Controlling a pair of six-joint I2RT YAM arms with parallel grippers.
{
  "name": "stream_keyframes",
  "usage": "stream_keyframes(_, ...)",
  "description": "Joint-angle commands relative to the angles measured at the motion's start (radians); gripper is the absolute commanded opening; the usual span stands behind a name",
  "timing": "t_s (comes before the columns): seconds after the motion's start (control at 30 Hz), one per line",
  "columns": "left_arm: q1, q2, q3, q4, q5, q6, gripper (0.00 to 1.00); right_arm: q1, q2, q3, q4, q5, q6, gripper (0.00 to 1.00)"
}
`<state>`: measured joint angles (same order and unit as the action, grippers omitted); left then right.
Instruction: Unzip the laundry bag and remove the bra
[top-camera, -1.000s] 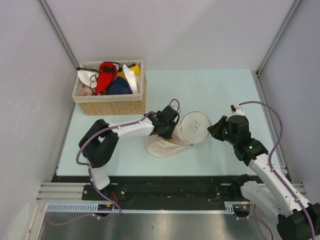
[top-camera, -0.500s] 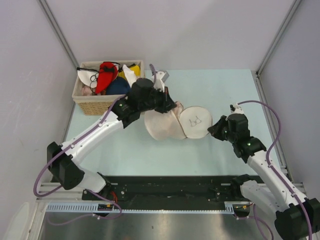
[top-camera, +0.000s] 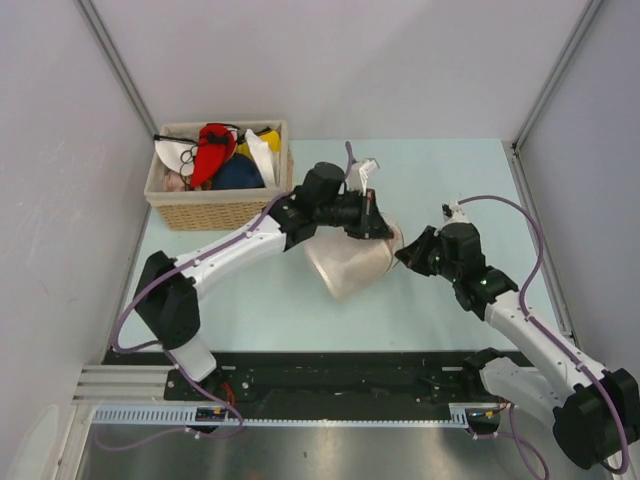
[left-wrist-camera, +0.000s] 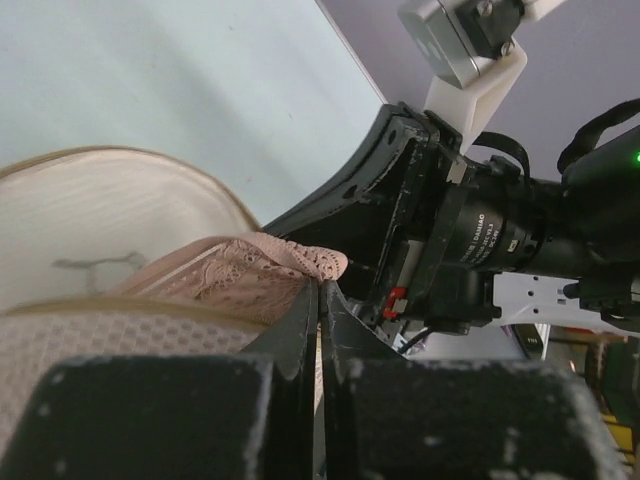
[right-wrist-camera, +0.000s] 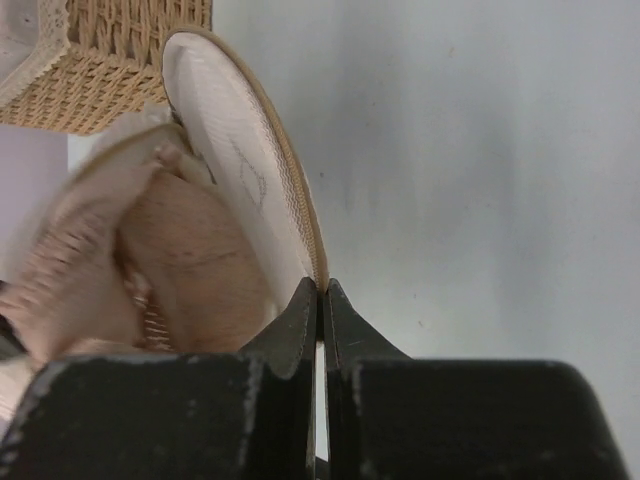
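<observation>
The laundry bag (top-camera: 350, 262), a cream mesh pouch, hangs open and tilted between my two grippers at the table's middle. My left gripper (top-camera: 385, 228) is shut on a pale pink lace garment (left-wrist-camera: 250, 275) that sticks out of the bag's opening. The round lid with its small line drawing (left-wrist-camera: 110, 220) stands behind the lace. My right gripper (top-camera: 403, 255) is shut on the lid's zipper rim (right-wrist-camera: 305, 235), and the pink garment (right-wrist-camera: 190, 260) shows inside the bag beside it. A bright red bra (top-camera: 212, 150) lies in the wicker basket, away from both grippers.
The wicker basket (top-camera: 220, 210) stands at the back left and holds white, yellow and dark blue bras; its corner also shows in the right wrist view (right-wrist-camera: 100, 60). The two grippers nearly touch. Grey walls enclose the pale green table (top-camera: 450, 180).
My left arm lifted the bag from the table, then swung right over it. The lid, lying flat before, now stands on edge. My right gripper moved left with the rim.
</observation>
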<state>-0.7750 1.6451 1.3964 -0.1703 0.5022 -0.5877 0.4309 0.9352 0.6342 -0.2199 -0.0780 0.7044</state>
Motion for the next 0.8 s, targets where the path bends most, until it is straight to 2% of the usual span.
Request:
stream_keyframes(0.0, -0.038, 0.036, 0.116, 0.074, 0.085, -0.047, 0.0, 0.017, 0.045, 0.01, 0.094, -0.049, 0.038, 0.0)
stream_keyframes(0.13, -0.044, 0.056, 0.216, 0.054, 0.116, -0.05, 0.01, 0.02, 0.097, -0.025, 0.119, -0.058, 0.046, 0.0)
stream_keyframes(0.27, -0.014, -0.014, 0.334, 0.002, 0.087, -0.009, 0.0, 0.0, 0.067, -0.048, 0.091, -0.04, 0.029, 0.0)
stream_keyframes(0.43, 0.068, -0.097, 0.312, 0.016, 0.017, -0.003, 0.0, -0.099, -0.079, -0.05, -0.033, -0.052, -0.023, 0.0)
stream_keyframes(0.53, 0.086, -0.079, 0.294, -0.012, 0.01, 0.008, 0.0, -0.205, -0.206, -0.002, -0.116, -0.136, -0.048, 0.0)
stream_keyframes(0.6, 0.08, -0.056, 0.228, 0.021, 0.009, -0.004, 0.0, -0.239, -0.257, 0.064, -0.163, -0.16, -0.056, 0.0)
stream_keyframes(0.67, 0.071, 0.001, 0.158, 0.073, 0.028, -0.053, 0.0, -0.238, -0.266, 0.108, -0.171, -0.186, -0.034, 0.0)
stream_keyframes(0.77, 0.011, 0.108, 0.154, 0.121, 0.059, -0.116, 0.01, -0.189, -0.266, 0.107, -0.129, -0.181, 0.016, 0.0)
